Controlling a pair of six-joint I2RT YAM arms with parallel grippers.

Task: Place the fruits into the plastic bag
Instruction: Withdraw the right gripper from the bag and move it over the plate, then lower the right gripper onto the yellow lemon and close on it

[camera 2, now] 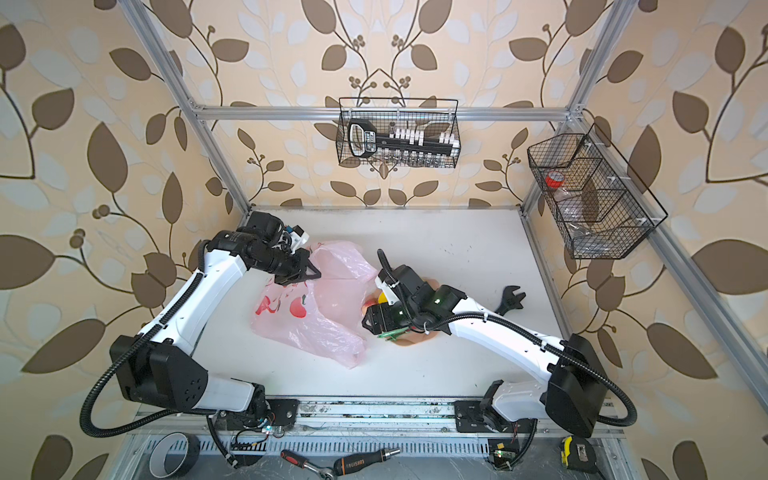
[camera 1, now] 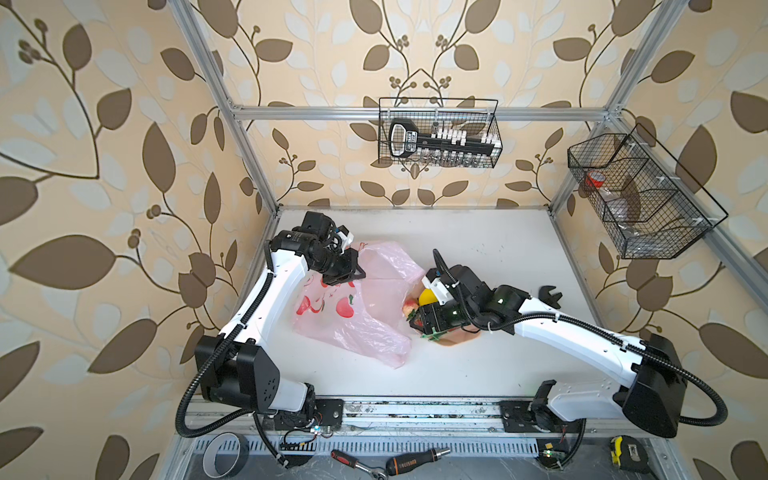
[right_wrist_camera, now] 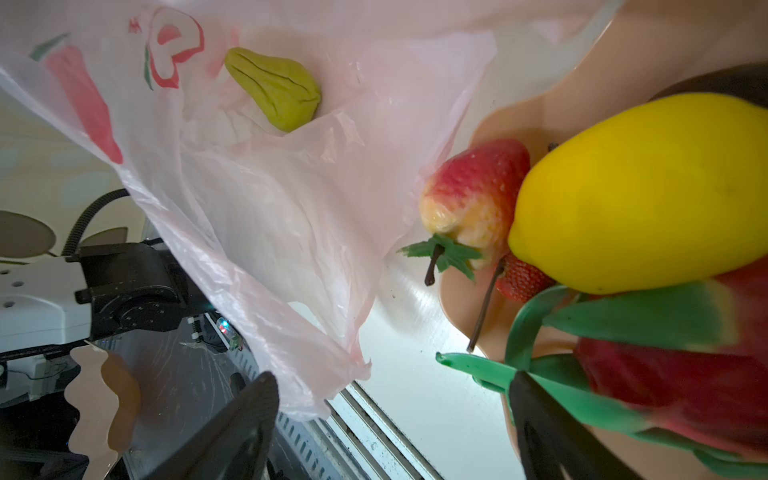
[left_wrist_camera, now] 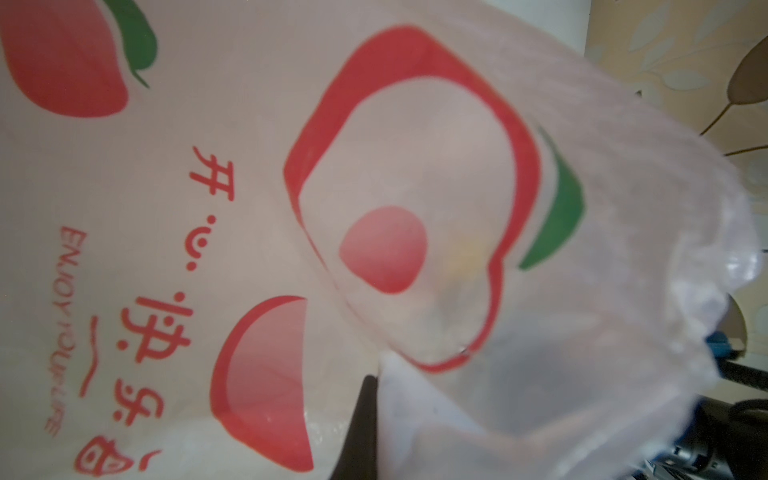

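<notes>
- While the left arm (camera 1: 270,299) has its jaws pressed together on the upper edge of the thin, translucent pink plastic bag printed with red apples (camera 1: 365,328), holding the mouth up and open toward the middle, the right arm (camera 1: 573,332) has its jaws spread wide and empty over the peach-coloured scalloped bowl (camera 1: 451,341).
- The big pink-red dragon fruit with green scales (right_wrist_camera: 665,382) lies just outside one right finger (right_wrist_camera: 548,428), not between the jaws. They would probably need to shift sideways to straddle it. Its long axis cannot be told, because the picture's edge cuts it off.
- A glossy yellow lemon (right_wrist_camera: 644,195) sits against the dragon fruit and touches a large red-and-yellow strawberry (right_wrist_camera: 469,191). A small red strawberry (right_wrist_camera: 519,278) is tucked below the lemon. All four are in the bowl.
- A wrinkled green chayote (right_wrist_camera: 274,89) already lies inside the bag.
- The bag's open mouth is just beside the bowl on the left arm's side. The right arm is clearly nearer the fruits, so the carry looks short.
- The white surface (camera 1: 478,374) is bare in front of the bowl. A black adjustable wrench (camera 1: 550,296) lies apart behind the right arm, and the frame posts stand well clear.
</notes>
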